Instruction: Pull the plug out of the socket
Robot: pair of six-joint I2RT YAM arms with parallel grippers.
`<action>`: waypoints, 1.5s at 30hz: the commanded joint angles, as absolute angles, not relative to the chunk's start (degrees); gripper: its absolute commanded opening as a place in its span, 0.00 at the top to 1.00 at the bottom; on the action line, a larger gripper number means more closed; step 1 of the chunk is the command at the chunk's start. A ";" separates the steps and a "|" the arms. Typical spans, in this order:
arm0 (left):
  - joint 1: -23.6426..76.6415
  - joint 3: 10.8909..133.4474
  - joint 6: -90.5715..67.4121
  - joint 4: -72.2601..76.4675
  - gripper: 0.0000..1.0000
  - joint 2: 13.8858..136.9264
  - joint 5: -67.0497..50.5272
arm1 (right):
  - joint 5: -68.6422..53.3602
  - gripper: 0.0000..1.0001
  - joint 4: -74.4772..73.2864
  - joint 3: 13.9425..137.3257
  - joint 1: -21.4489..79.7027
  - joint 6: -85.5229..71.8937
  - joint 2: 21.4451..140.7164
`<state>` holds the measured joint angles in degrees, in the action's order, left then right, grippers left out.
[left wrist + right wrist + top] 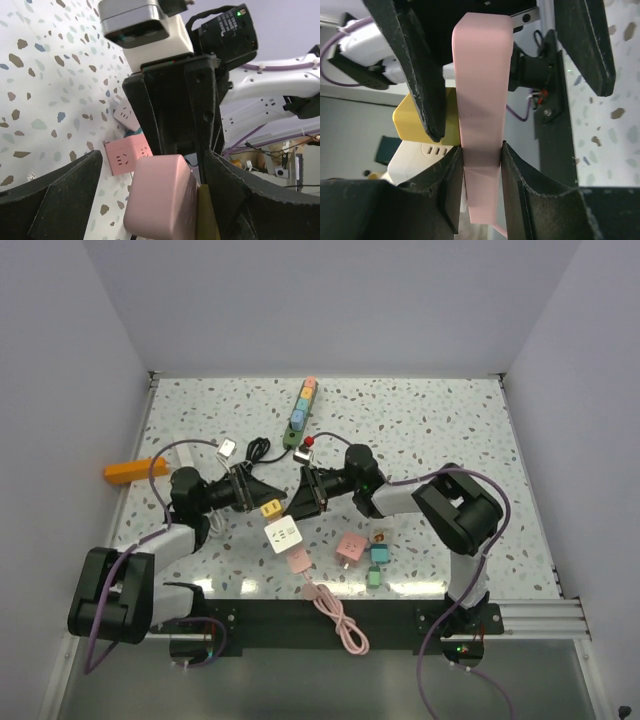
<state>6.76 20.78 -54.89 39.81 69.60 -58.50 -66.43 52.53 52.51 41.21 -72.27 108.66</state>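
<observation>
My right fingers [520, 190] are pinched narrow on the pink socket strip, one pad on each flat side, and hold it on edge. My left fingers [65, 195] stand wide around the same strip from the opposite end and do not grip it. One is well clear of it. The other sits close by the yellow block [417, 117] that lies just beside the strip. All this is at the middle of the worktop [440, 430], where my two arms meet; from above the strip's near end shows beyond the white block.

The white block [283, 534] touches the yellow block on its near side, slotted face up. A pink cable [340, 625] trails from the strip's near end toward my bases. A pink cube [350, 547] lies near my right arm, and a power strip [303, 405] lies at the far side.
</observation>
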 commanded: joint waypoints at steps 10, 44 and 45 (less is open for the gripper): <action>6.33 12.66 -80.68 84.20 0.17 74.10 -64.69 | -65.31 1.00 89.40 55.64 39.20 -97.66 112.85; 8.17 35.85 -38.15 7.49 1.00 83.75 -44.92 | -21.62 0.01 -26.28 70.66 36.56 -25.33 88.51; 8.35 37.77 -37.62 6.60 1.00 85.93 -43.87 | -21.62 0.01 -26.54 70.75 37.00 -24.88 88.59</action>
<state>7.97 32.58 -46.81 17.26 83.13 -48.66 -26.09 -20.23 68.51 35.14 -30.24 88.88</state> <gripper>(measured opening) 0.379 0.986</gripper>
